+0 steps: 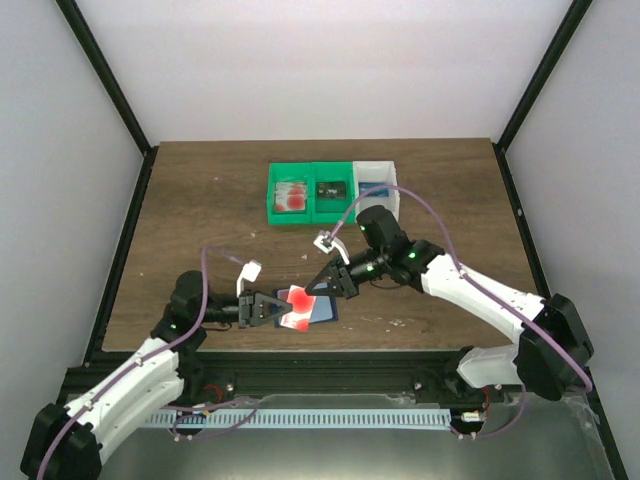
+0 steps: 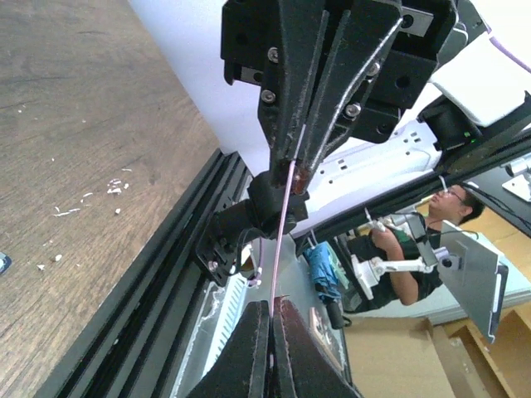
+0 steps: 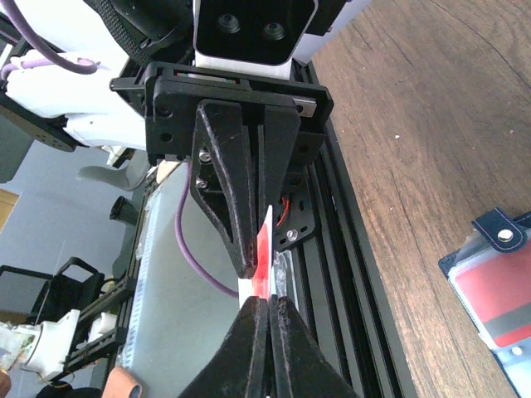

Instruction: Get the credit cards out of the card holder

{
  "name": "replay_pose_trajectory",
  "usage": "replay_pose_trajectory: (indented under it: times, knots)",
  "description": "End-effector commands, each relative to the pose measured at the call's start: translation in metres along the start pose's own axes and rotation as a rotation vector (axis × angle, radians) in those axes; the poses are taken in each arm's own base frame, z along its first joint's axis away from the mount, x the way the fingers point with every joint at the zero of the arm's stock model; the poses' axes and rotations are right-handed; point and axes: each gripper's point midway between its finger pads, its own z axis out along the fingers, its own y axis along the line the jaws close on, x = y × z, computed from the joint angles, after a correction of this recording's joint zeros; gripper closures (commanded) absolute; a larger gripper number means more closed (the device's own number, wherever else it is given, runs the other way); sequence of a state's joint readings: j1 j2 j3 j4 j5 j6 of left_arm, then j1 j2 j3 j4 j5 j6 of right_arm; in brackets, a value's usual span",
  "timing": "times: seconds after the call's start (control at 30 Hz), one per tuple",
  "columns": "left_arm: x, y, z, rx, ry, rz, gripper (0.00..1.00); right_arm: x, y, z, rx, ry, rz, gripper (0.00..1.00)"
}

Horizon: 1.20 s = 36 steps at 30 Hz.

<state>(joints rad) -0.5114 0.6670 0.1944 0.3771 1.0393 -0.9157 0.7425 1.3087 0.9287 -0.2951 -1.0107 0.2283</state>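
A red-and-white credit card (image 1: 298, 304) hangs in the air between my two grippers, above the table's front edge. My left gripper (image 1: 278, 307) is shut on its left end and my right gripper (image 1: 318, 288) is shut on its right end. In the left wrist view the card (image 2: 284, 224) shows edge-on as a thin pink line running from my left gripper (image 2: 271, 305) up to the right gripper (image 2: 299, 162). In the right wrist view the card (image 3: 265, 249) is pinched in my right gripper (image 3: 270, 300). The navy card holder (image 1: 322, 313) lies open on the table below, and the right wrist view (image 3: 496, 286) shows a red card in its pocket.
Two green bins (image 1: 293, 195) (image 1: 332, 193) and a white bin (image 1: 378, 183) stand in a row at the back middle, with cards inside. The black rail (image 1: 330, 365) runs along the table's near edge, just under the grippers.
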Motion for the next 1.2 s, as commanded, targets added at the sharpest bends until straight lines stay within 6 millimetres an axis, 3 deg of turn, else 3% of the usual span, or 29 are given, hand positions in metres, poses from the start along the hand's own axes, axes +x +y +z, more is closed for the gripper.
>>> replay_pose_trajectory:
  times: [0.0,0.17,0.27,0.37,0.5,0.67,0.83,1.17]
  knots:
    - [-0.01,0.003,-0.001,-0.045,-0.046,0.016,0.87,-0.01,0.008,-0.006,0.002,-0.043,-0.037,1.0]
    - [-0.028,0.001,-0.004,-0.111,-0.111,0.033,0.35,-0.017,-0.001,-0.006,0.058,-0.078,-0.011,0.99]
    - [-0.051,-0.001,-0.013,-0.224,-0.2,0.059,0.21,-0.023,-0.01,-0.01,0.101,-0.112,0.012,1.0]
    - [-0.078,0.0,-0.036,-0.404,-0.339,0.093,0.03,-0.034,-0.024,-0.018,0.177,-0.171,0.036,1.0]
    - [-0.102,-0.004,-0.068,-0.604,-0.464,0.154,0.0,-0.056,-0.045,-0.034,0.282,-0.286,0.094,0.99]
    - [-0.121,-0.018,-0.095,-0.738,-0.55,0.27,0.0,-0.09,-0.077,-0.051,0.409,-0.48,0.197,1.0]
    - [-0.126,-0.02,-0.11,-0.826,-0.572,0.377,0.0,-0.12,-0.118,-0.056,0.497,-0.633,0.299,0.99]
    - [-0.123,-0.018,-0.122,-0.867,-0.612,0.399,0.0,-0.168,-0.191,-0.061,0.631,-0.855,0.404,1.0]
